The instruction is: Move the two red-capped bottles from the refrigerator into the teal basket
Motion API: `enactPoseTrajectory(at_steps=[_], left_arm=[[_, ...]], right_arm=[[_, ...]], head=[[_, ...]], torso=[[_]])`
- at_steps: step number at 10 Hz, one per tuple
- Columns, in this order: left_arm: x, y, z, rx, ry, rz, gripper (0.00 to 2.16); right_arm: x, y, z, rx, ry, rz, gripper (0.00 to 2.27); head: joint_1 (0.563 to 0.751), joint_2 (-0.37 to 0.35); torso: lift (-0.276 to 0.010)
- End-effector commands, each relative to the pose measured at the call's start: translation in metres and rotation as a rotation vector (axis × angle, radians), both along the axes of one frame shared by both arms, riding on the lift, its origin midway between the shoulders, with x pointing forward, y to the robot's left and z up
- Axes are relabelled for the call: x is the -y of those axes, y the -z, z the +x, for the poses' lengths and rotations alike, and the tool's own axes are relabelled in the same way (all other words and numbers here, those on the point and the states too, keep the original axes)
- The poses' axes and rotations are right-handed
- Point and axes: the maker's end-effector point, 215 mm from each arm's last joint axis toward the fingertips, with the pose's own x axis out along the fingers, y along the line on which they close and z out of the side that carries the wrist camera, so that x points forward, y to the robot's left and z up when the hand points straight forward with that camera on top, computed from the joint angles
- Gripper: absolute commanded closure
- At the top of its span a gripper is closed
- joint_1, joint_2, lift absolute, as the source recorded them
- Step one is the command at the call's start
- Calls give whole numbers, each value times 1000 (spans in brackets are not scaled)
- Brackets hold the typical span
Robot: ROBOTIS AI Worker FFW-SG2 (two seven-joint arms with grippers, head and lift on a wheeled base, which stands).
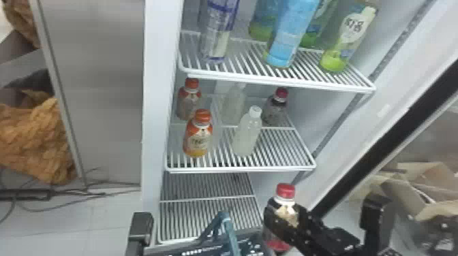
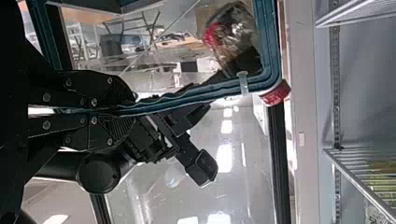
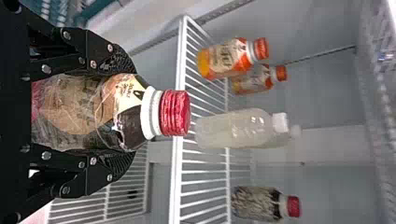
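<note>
Holds red-capped bottle (image 1: 285, 192) upright in right tool (image 1: 277, 216). Pinches teal basket (image 2: 270, 46) in left tool (image 1: 141, 224). Shows second red-capped bottle (image 1: 275, 110) at rear of middle shelf (image 1: 283, 167).

Above and beyond the right gripper (image 1: 281, 219), on the middle shelf (image 1: 238, 169), holds two orange-capped bottles (image 1: 197, 138), two white-capped bottles (image 1: 246, 134), one red-capped bottle (image 1: 274, 110); higher, on the upper shelf (image 1: 279, 82), holds taller bottles (image 1: 291, 34).
</note>
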Motion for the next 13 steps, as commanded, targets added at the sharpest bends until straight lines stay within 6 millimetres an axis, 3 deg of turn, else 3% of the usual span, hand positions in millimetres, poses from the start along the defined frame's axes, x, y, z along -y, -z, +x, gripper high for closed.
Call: enactPoseTrajectory(at_steps=[1,4,8,10,13], left_arm=[[-1,2,2,4,-1,9,1105],[-6,5,7,12,-13,20,1105],[-8,7,9,13,-19,27,1105],[-7,7,8,13,-17,27,1105],[-7,6,9,11,-17,23,1105]], right_arm=[[-8,9,-11,-63,-17,18,685],[-28,32,-31,-183,-54,66,685],[-53,51,-37,-244,-99,126,685],[-47,61,-44,-296,-92,106,541],[-39,65,-31,-260,-84,105,257]], head=[[695,-350],[695,-350],[695,-350],[695,-350],[695,-350]], torso=[[-228],[-228],[-228],[-228],[-228]])
